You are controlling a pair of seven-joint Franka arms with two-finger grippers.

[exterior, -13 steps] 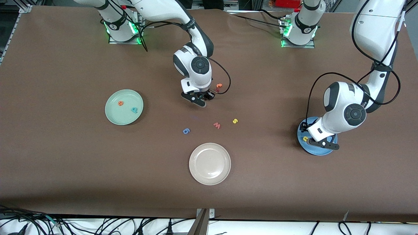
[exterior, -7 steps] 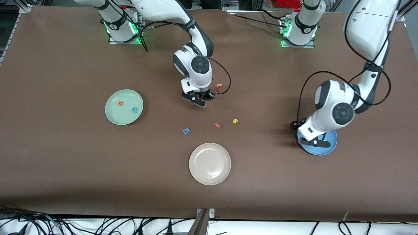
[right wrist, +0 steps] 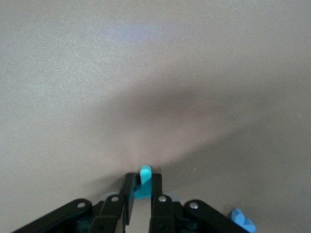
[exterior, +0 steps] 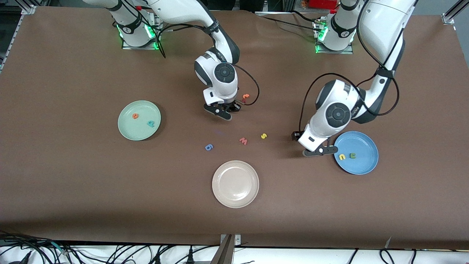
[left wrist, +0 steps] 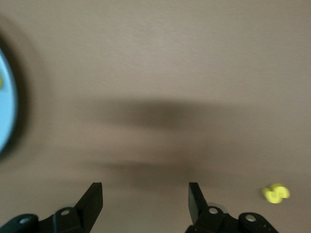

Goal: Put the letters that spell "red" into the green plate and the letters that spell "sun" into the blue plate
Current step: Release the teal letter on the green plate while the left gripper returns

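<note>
My right gripper (right wrist: 142, 187) is down at the table near the middle, shut on a teal "r" (right wrist: 144, 178) that stands between its fingers. In the front view this gripper (exterior: 228, 109) hides the letter. The green plate (exterior: 131, 130) holds an orange "e" (exterior: 135, 116) and a teal "d" (exterior: 151, 123). The blue plate (exterior: 363, 164) holds a yellow "n" (exterior: 342, 156) and a dark green "u" (exterior: 353, 156). My left gripper (exterior: 316, 149) hangs open and empty over bare table between the blue plate and the yellow "s" (exterior: 263, 136). The left wrist view shows this gripper (left wrist: 145, 199) and the "s" (left wrist: 276, 193).
A pink "w" (exterior: 243, 140) lies beside the "s". A blue letter (exterior: 209, 147) lies nearer the front camera than my right gripper. A red-orange letter pair (exterior: 244, 97) sits by the right wrist. A cream-white plate (exterior: 235, 184) sits nearest the camera, mid-table.
My left arm has swung off the blue plate toward the middle of the table, uncovering the "n" and "u". My right gripper has stayed in place and closed on the teal "r".
</note>
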